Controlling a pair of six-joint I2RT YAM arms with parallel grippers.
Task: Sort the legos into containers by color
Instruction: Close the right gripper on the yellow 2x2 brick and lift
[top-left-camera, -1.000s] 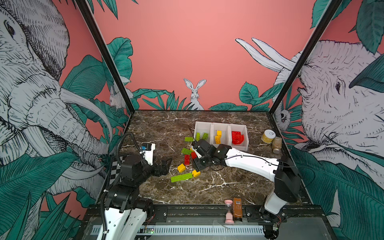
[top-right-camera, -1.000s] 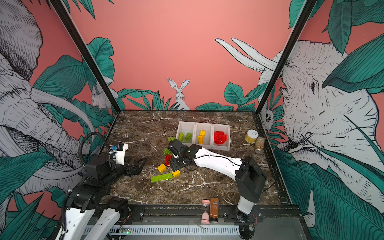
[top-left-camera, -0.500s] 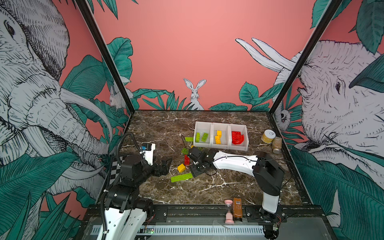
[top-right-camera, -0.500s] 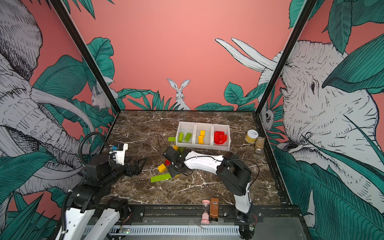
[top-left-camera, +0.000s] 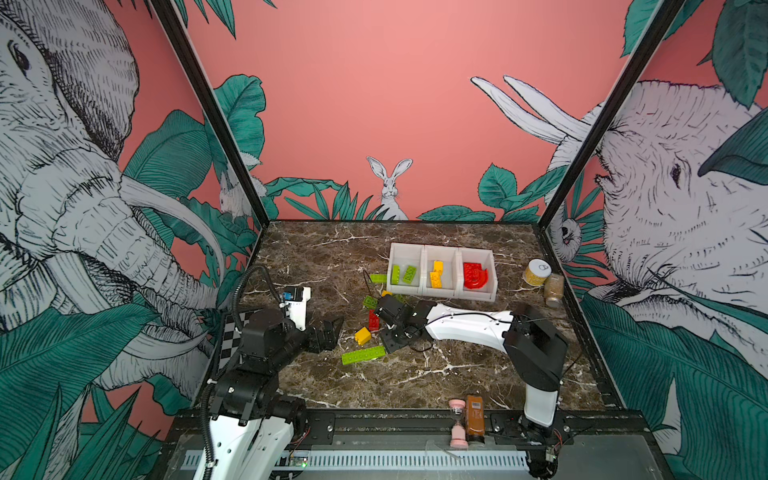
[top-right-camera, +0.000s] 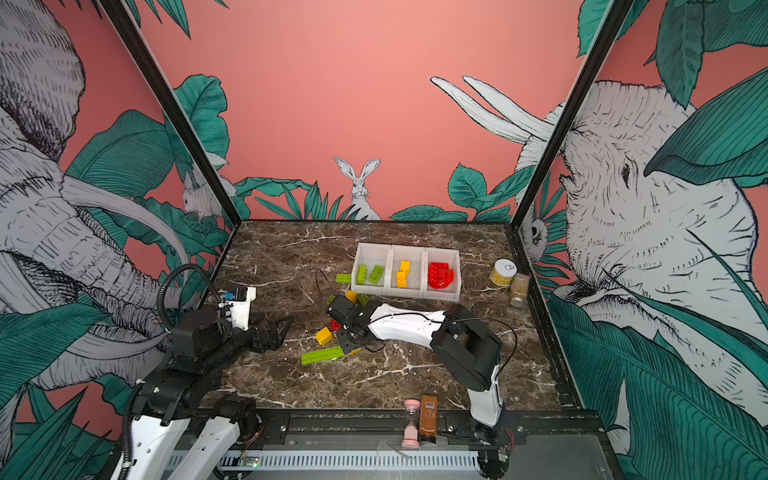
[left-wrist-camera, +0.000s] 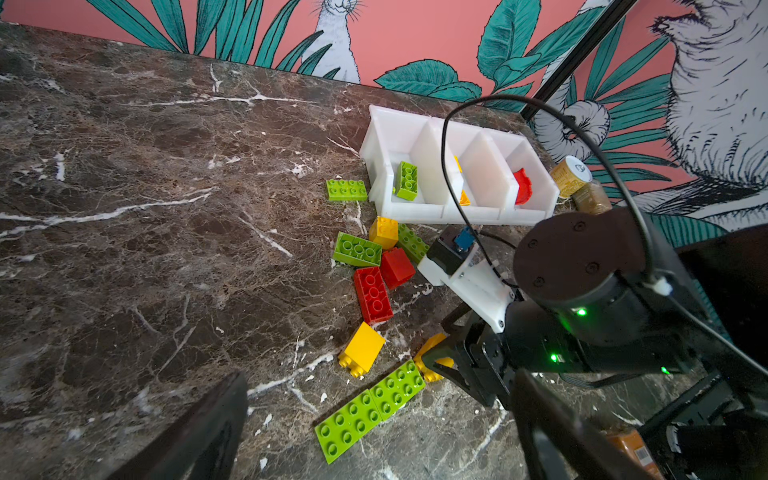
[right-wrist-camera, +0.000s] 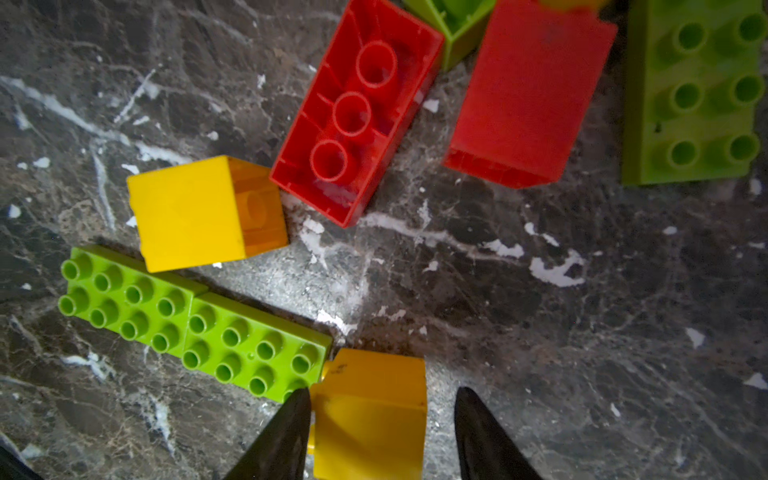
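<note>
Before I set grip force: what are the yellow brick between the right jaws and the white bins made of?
Yellow square brick: hard moulded plastic, smooth with a soft sheen, crisp edges. White three-compartment bin row: likely plastic, matte, slightly translucent walls.

Legos (right-wrist-camera: 187, 212) glossy smooth plastic; containers (left-wrist-camera: 415, 210) matt white plastic; tabletop (right-wrist-camera: 540, 332) polished, veined brown marble look.

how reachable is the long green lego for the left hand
Probably yes: the open left hand is near the long green lego, bare table between them; the right hand crowds only its far end.
</note>
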